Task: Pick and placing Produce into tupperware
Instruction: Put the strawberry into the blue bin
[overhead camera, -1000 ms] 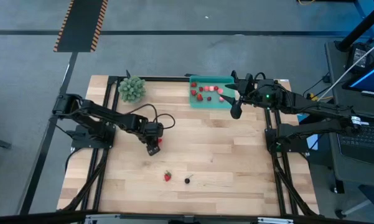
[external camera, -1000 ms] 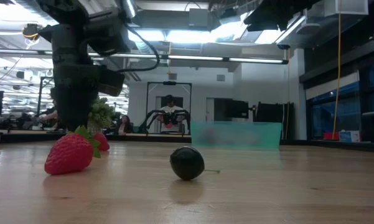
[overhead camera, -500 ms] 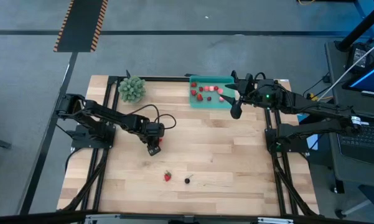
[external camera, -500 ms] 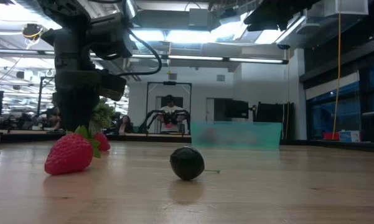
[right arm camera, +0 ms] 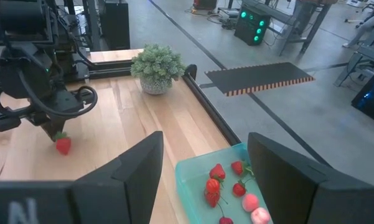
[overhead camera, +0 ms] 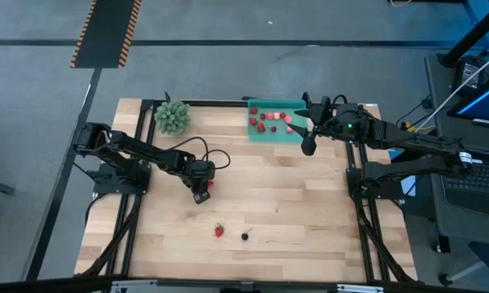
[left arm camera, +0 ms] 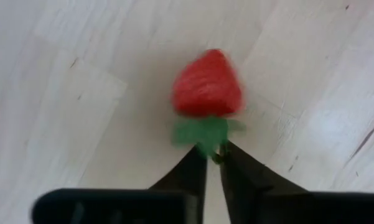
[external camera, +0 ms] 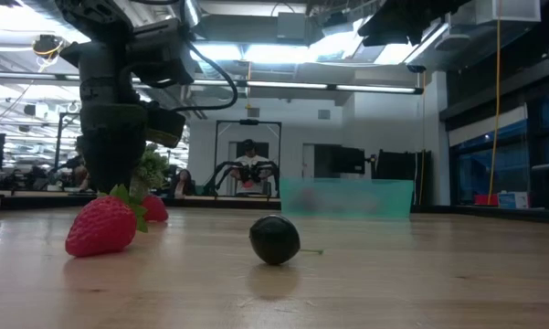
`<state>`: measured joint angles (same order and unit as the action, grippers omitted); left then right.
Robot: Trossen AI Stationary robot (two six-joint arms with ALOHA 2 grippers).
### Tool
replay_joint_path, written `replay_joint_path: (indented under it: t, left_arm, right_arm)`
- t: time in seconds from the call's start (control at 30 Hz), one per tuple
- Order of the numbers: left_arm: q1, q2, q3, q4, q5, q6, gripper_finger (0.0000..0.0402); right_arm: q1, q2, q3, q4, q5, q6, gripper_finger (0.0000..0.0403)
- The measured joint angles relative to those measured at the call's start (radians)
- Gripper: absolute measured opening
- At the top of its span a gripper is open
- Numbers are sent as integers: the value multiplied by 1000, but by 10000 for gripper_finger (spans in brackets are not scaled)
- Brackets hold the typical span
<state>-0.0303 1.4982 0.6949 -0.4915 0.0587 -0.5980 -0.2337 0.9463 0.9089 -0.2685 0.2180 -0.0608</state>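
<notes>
Left wrist view: left tool (left arm camera: 213, 157) pinching strawberry (left arm camera: 207, 84) leaf, berry just beyond.

Bright ceiling lights (external camera: 283, 50) are shining over an open workshop, where a grey floor (overhead camera: 252, 20) is carrying a black-and-orange striped mat (overhead camera: 106, 32) beyond the pale wooden counter (overhead camera: 293, 203).
</notes>
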Motion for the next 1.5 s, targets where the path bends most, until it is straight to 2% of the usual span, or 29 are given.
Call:
replay_joint_path:
  t: [0.1,0.57,0.7,0.93,1.2,1.3,1.4,1.5]
  left_arm:
    - [0,0,0,0,-13,-1,8]
    - [0,0,38,-24,-23,24,3]
    - [0,0,111,-89,-34,73,4]
    - [4,-1,244,-187,-153,137,3]
    - [92,-1,412,-188,-231,215,2]
    - [132,-1,468,-169,-291,242,2]
    - [170,-1,522,-128,-361,277,2]
    - [209,-1,567,-60,-372,337,1]
  right_arm:
    - [0,0,0,-9,0,0,236]
    - [0,0,0,-16,0,0,236]
    - [0,0,0,-16,0,0,236]
    - [0,0,0,-15,0,0,236]
    - [0,0,0,-14,0,0,236]
    - [0,0,0,-10,0,0,236]
    - [0,0,0,10,1,-5,236]
    - [0,-9,0,52,2,-50,236]
